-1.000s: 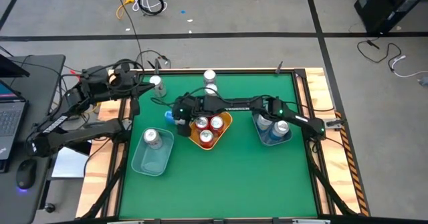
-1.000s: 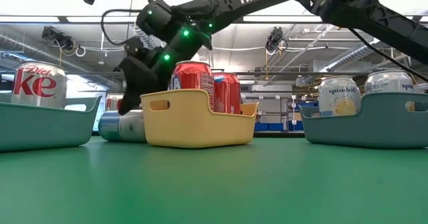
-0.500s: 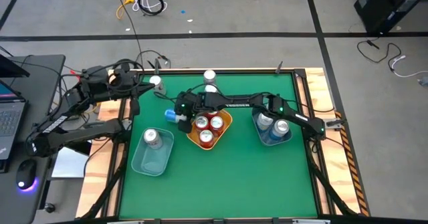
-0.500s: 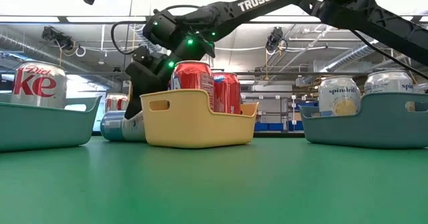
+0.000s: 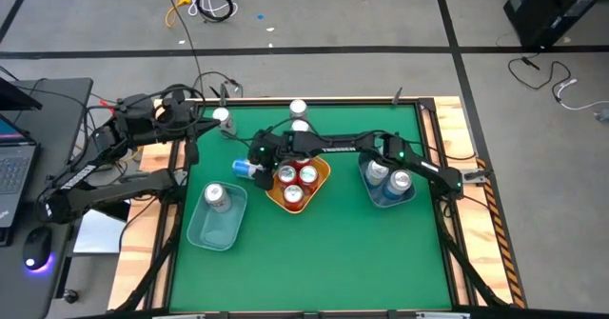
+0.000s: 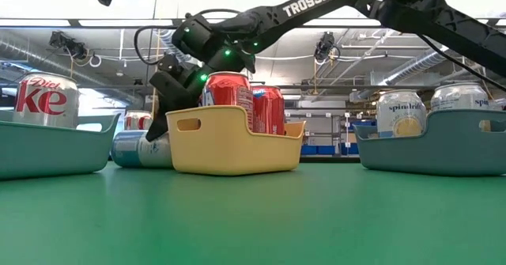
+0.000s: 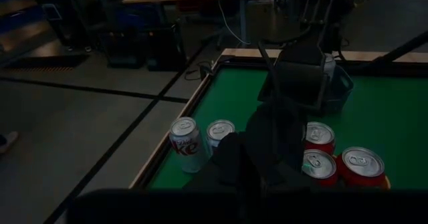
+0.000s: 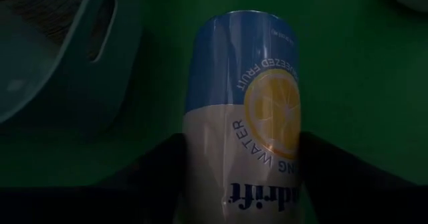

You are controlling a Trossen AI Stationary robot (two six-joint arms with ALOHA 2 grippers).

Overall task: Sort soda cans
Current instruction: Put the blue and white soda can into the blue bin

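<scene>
A light blue and white soda can [image 8: 241, 110] lies on its side on the green table, just left of the yellow bin [image 5: 319, 188] that holds four red cans [image 5: 296, 183]. My right gripper [image 5: 250, 166] reaches over that bin and is closing on the lying can [image 6: 141, 149]. A Diet Coke can [image 5: 217, 196] stands in the left teal bin. Two cans [image 5: 388, 180] stand in the right teal bin. My left gripper [image 5: 197, 119] waits shut at the far left corner, touching nothing. My right gripper is closing on the lying can with its two fingers [image 8: 159, 169], on opposite sides of its round wall [image 8: 195, 158] near one end. The fingers slant down from the table's right, roughly along the can. The can rests on its side on the table.
Two cans [image 5: 300, 117] stand by the far edge and one [image 5: 223, 117] beside the left arm. The left teal bin [image 5: 211, 226] sits close to the lying can. A laptop and cables lie beyond the table's left edge.
My right gripper has sunk a little onto the lying can, tipping more steeply. The can's end has shifted slightly toward the table's left edge and still lies on the table.
</scene>
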